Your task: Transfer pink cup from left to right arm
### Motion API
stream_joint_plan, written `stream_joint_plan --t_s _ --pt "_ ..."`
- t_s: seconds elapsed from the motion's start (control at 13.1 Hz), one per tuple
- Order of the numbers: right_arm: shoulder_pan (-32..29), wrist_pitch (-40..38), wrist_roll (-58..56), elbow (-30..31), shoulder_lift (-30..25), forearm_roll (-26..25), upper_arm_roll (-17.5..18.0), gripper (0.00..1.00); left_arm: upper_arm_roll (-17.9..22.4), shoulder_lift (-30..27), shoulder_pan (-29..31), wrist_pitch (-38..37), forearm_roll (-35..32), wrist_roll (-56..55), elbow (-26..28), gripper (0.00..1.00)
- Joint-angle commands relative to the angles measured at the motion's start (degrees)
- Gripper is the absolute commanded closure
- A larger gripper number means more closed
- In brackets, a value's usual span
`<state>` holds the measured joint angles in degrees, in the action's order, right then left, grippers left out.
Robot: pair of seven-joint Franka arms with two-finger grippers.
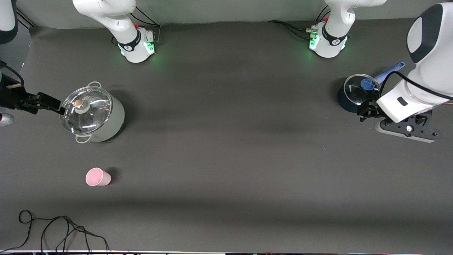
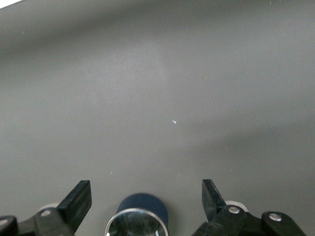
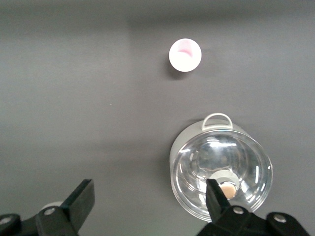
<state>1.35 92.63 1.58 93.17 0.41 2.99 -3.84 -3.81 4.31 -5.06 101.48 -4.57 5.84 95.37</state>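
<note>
The pink cup (image 1: 98, 177) stands upright on the dark table, toward the right arm's end and nearer the front camera than the grey pot (image 1: 92, 115). It also shows in the right wrist view (image 3: 185, 54), rim up. My right gripper (image 1: 56, 105) is open and empty, up beside the grey pot's glass lid (image 3: 221, 169), well apart from the cup. In its own view the right gripper (image 3: 147, 196) holds nothing. My left gripper (image 1: 366, 112) is open and empty at the other end, by the dark blue pot (image 1: 355, 95); in its own view the left gripper (image 2: 146, 196) is over that pot (image 2: 142, 209).
The grey pot has a glass lid with a knob (image 1: 78, 103). The dark blue pot has a glass lid and a blue handle (image 1: 389, 72). Black cables (image 1: 53, 230) lie at the table's edge nearest the front camera. The dark table (image 1: 226, 141) spreads between the two pots.
</note>
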Motion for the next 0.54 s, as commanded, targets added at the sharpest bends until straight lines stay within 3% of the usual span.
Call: stream_joint_plan --t_s 0.0,0.46 --pt "0.68 1.42 0.53 0.26 -1.11 -0.27 -0.38 0.00 1.43 -5.63 -1.01 5.57 1.14 0.22 8.43 0.00" --pt "0.50 1.50 -3.08 -0.88 -1.20 -2.73 -1.78 0.00 1.17 -3.96 -0.92 4.43 1.14 -0.13 6.67 0.00"
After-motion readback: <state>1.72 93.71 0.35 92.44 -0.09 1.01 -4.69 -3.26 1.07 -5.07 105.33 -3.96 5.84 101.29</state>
